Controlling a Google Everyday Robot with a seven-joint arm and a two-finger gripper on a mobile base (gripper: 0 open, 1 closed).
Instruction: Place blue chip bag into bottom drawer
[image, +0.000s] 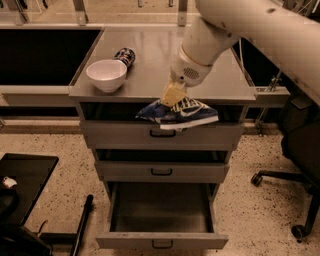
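My gripper (172, 96) is shut on the blue chip bag (180, 114), a crinkled dark blue foil bag with white print. It holds the bag in the air in front of the cabinet's front edge, level with the top drawer. The bag hangs flat below the yellowish fingers (171, 93). The bottom drawer (161, 241) is pulled open below, its grey box empty, with a small dark handle on its front. My white arm reaches in from the upper right.
A white bowl (106, 74) and a small dark patterned can (125, 56) stand on the cabinet top at the left. Two shallower drawers (161, 171) above are shut. An office chair base (292, 187) is at the right. A black case (22, 185) lies on the floor at the left.
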